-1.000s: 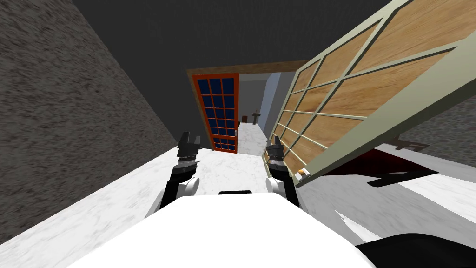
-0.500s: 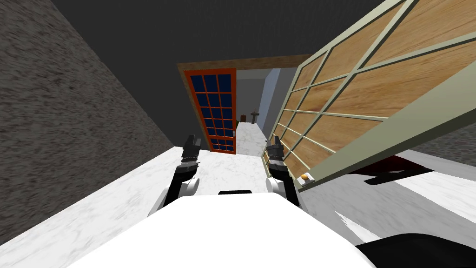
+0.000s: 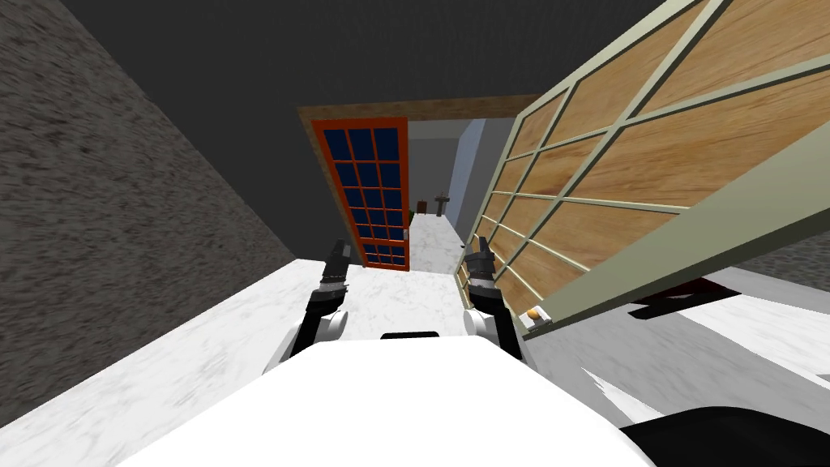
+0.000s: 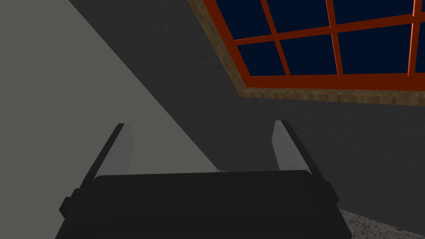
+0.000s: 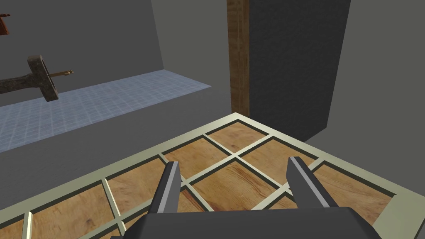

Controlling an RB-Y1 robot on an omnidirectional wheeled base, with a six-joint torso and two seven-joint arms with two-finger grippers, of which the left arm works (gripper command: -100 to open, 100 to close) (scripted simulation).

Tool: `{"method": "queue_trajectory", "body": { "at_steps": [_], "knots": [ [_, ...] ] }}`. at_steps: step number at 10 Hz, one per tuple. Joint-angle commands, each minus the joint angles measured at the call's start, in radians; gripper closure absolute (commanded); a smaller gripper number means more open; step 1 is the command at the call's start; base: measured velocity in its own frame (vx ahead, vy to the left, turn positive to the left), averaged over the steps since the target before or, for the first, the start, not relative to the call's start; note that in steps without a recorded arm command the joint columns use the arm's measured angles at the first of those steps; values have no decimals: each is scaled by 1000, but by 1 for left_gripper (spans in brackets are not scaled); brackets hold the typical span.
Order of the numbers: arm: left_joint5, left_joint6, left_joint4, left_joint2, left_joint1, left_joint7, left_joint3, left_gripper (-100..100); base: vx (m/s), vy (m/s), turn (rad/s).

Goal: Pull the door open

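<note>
Marbled white floor (image 3: 203,357) runs ahead of me, with a rough grey wall (image 3: 97,211) on the left and the door (image 3: 648,162) on the right. Nearest to me, both arms reach forward side by side above that floor. My left hand (image 3: 338,246) hangs apart from everything, its two fingers spread with nothing between them, and its camera faces a dark grey wall (image 4: 290,137). My right hand (image 3: 480,243) is just beside the door's inner face, its fingers (image 5: 170,186) likewise spread and holding nothing. In its wrist view the wood panels and pale green bars lie close beneath the blades, though I cannot tell whether they touch.

The door I am to pull is a wood-panelled leaf in a pale green grid. It stands swung out along my right side, with its free edge nearest me and its far edge by a brown wooden frame (image 3: 421,109). A small orange knob (image 3: 531,313) sits low on that near edge, right of my right forearm and apart from the hand.

Farther along, a second door (image 3: 365,194), orange-red with dark blue panes, stands at the left of that frame. Beyond the opening, the marbled floor leads to a far room with a pale blue wall (image 3: 468,174) and a small dark T-shaped stand (image 3: 442,201).
</note>
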Motion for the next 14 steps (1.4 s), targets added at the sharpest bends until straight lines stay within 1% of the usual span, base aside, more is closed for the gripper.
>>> {"method": "queue_trajectory", "body": {
  "at_steps": [1, 5, 14],
  "knots": [
    [-7, -6, 26, 4, -3, -32, 8, -100, 88, -13, -47],
    [-22, -28, 106, 14, -17, -109, 31, -100, 92, -15, -59],
    [-60, -83, 308, 28, -54, -303, 90, -100, 104, -20, -61]
  ]
}}
